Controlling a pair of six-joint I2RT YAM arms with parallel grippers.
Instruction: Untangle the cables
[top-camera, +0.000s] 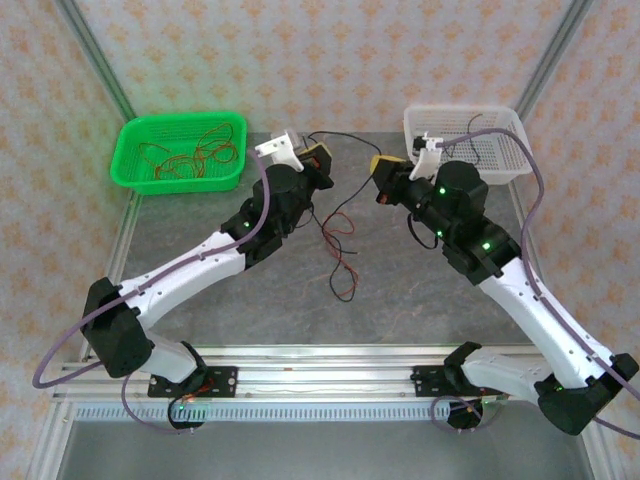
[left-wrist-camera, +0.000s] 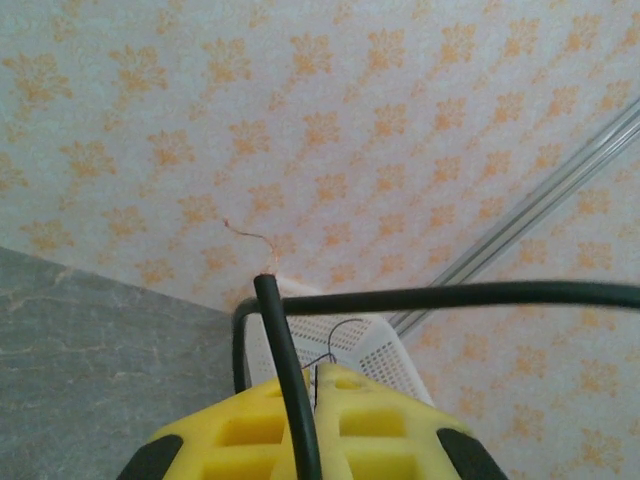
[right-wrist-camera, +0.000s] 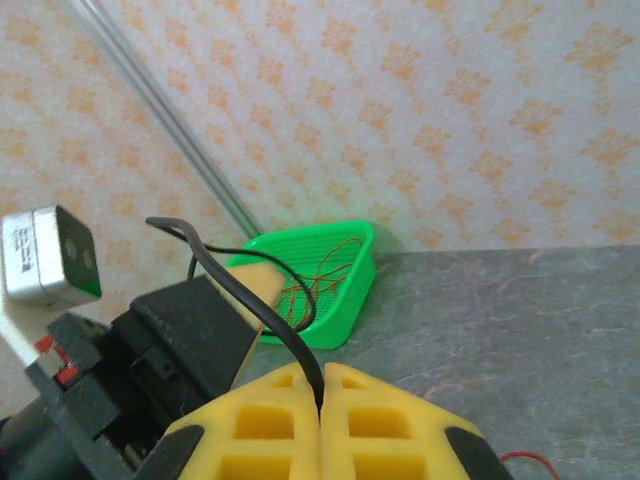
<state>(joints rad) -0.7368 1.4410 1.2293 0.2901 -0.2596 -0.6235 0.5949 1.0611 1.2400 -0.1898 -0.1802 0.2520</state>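
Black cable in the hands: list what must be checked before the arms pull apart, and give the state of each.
1. Left hand shut on the black cable: ok.
2. Right hand shut on black cable: ok.
3. Both hands hold one and the same cable: cannot tell.
4. Red cable free of the black one on the table: cannot tell; they overlap in the top view.
5. Green basket apart from both arms: ok.
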